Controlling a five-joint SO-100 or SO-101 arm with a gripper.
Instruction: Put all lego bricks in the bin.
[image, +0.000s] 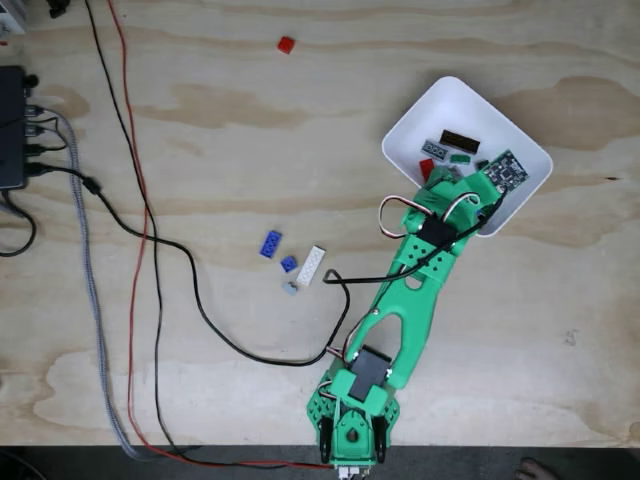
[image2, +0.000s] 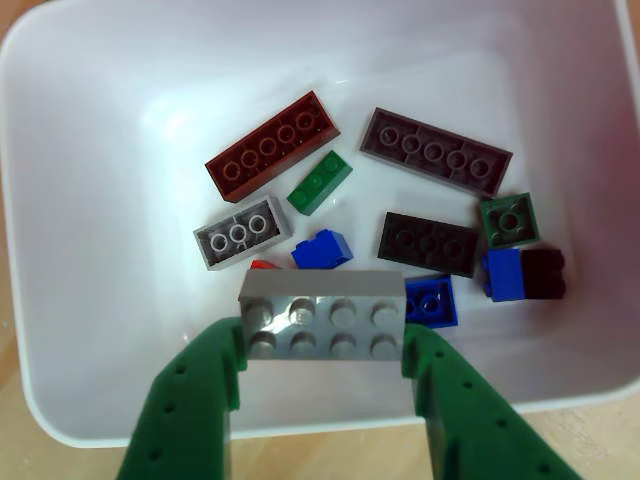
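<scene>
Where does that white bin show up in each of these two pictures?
Fixed view: the white bin sits upper right on the wooden table, with the green arm reaching over its near edge.
Other view: the bin's wall runs round almost the whole picture, bricks lying inside.
Shared landmark: the long dark brown brick inside it.

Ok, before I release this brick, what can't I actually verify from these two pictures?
- Fixed view: the arm covers the near part of the bin, so the end effector and the grey brick are hidden.
- Other view: a red brick lies mostly behind the grey one.
- Other view: the bin's right wall is cut off.
</scene>
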